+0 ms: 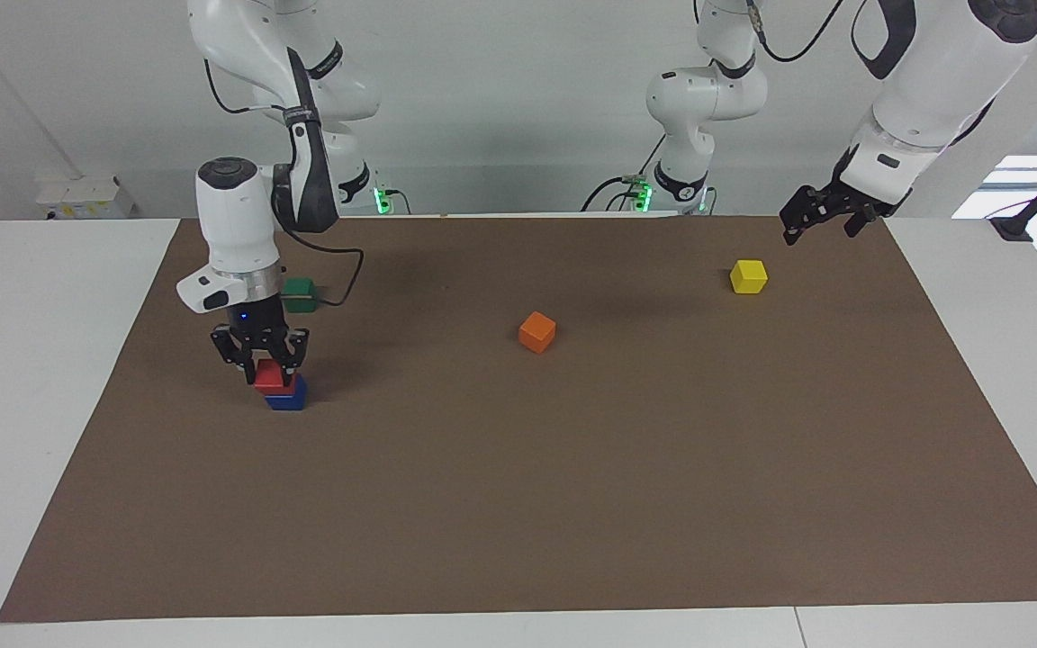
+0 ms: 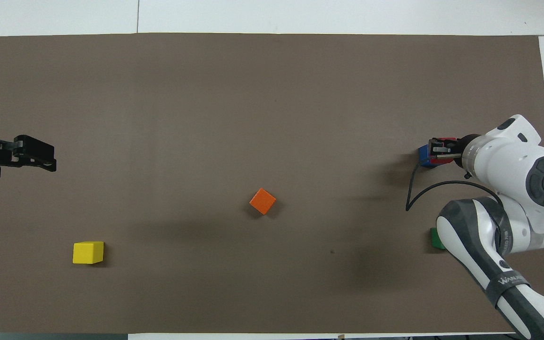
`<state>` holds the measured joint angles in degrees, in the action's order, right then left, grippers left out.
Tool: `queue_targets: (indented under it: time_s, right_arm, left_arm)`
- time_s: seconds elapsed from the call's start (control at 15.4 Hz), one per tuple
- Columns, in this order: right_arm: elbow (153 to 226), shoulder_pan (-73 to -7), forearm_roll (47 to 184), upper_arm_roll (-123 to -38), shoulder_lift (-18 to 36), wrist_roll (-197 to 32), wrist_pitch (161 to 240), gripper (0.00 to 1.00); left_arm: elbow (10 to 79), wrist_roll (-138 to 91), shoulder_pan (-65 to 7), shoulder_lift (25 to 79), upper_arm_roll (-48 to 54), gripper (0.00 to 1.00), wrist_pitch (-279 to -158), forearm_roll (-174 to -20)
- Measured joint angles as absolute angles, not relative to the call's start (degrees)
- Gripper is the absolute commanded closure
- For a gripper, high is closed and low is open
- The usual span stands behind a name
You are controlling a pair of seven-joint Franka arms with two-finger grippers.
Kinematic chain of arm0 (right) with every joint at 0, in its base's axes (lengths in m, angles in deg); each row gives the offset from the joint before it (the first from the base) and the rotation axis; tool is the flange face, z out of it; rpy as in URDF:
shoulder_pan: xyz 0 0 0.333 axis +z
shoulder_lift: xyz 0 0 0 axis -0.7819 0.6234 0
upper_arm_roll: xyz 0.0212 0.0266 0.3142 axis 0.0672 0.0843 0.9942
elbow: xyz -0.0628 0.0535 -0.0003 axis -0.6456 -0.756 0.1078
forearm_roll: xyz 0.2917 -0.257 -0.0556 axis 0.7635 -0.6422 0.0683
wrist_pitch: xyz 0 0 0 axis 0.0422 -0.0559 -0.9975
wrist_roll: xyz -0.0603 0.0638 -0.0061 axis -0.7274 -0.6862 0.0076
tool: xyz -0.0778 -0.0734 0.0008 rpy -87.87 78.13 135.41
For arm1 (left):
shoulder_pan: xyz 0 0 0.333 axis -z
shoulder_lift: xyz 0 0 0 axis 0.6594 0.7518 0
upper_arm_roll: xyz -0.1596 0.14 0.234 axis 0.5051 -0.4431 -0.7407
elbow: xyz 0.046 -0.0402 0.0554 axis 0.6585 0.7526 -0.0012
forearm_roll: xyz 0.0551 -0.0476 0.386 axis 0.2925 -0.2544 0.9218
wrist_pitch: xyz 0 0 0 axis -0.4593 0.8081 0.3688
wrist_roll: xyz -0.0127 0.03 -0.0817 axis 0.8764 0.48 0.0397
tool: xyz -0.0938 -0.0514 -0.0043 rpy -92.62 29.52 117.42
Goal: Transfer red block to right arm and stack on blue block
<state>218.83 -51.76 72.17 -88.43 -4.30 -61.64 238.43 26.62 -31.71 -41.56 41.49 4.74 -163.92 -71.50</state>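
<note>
Checking the stack first: the red block (image 1: pixel 267 375) sat on the blue block (image 1: pixel 287 396) at the right arm's end of the mat, offset a little, one edge overhanging. The right gripper (image 1: pixel 259 360) pointed down over it at a tilt, fingers either side of the red block; I could not tell whether they were clamped on it or already slack. I judged the mostly downward wrist was chosen so the block would land flat. The green block (image 1: pixel 300 294) lay nearer to the robots than the stack, partly hidden by the right arm (image 1: pixel 232 225). The left gripper (image 1: pixel 829 214) waited, raised above the mat's edge at its own end, fingers apart and empty, near the yellow block (image 1: pixel 749 276). The orange block (image 1: pixel 537 331) lay mid-mat, untouched. I judged release and a straight lift were what remained; a sideways pull could drag red off.
</note>
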Motion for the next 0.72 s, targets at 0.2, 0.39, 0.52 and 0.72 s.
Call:
queue_targets:
  time_s: [0.2,0.39,0.52,0.72]
  right_arm:
    - [218.8,-51.8,72.2,-88.4,-4.3,-61.6,238.4,0.24]
    - [218.8,-51.8,72.2,-88.4,-4.3,-61.6,238.4,0.03]
    - [218.8,-51.8,72.2,-88.4,-4.3,-61.6,238.4,0.0]
    - [218.6,-51.8,72.2,-88.4,-4.3,-61.6,238.4,0.0]
  left_arm:
    - [26.6,-31.7,-41.6,41.5,4.7,0.0,-163.7,-71.5]
    - [26.6,-31.7,-41.5,41.5,4.8,0.0,-163.7,-71.5]
    - [26.6,-31.7,-41.5,41.5,4.8,0.0,-163.7,-71.5]
    - [26.6,-31.7,-41.5,41.5,4.8,0.0,-163.7,-71.5]
